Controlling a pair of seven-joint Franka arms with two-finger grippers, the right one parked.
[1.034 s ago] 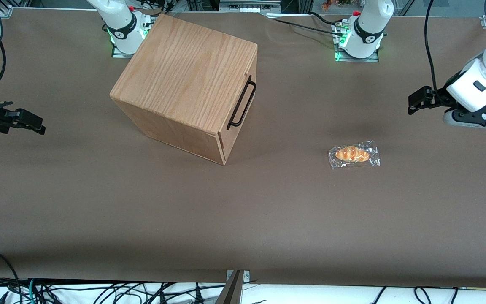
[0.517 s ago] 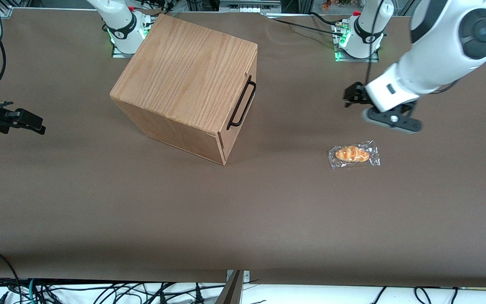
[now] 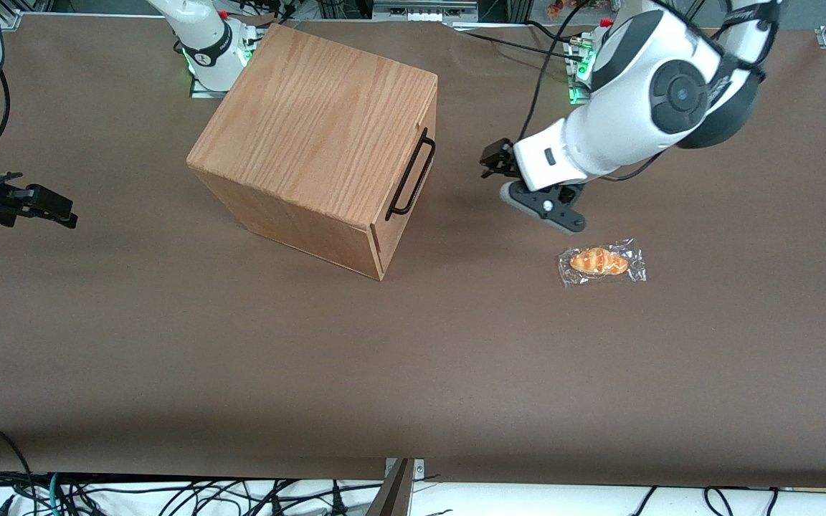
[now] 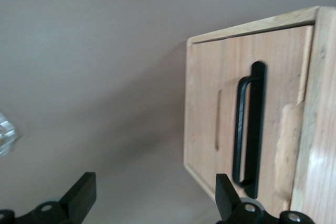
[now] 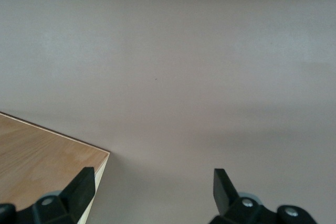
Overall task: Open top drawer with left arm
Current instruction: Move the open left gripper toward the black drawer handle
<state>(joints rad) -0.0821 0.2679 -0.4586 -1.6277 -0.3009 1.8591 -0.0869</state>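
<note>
The top drawer [image 4: 252,114] is blurred, its side cut off at the edge.

Left arm [image 3: 621,122] swung in from the working arm's end of the table toward the oak box [image 3: 320,136]; its big joint is now over the table, where a second ago only the wrist showed. Gripper [image 3: 490,161] went from well apart to near the top drawer [image 3: 407,204], in front of it, not touching. Black bar handle [image 4: 249,129] now faces the spread fingers [image 4: 227,196], nearer one of them than the other.
</note>
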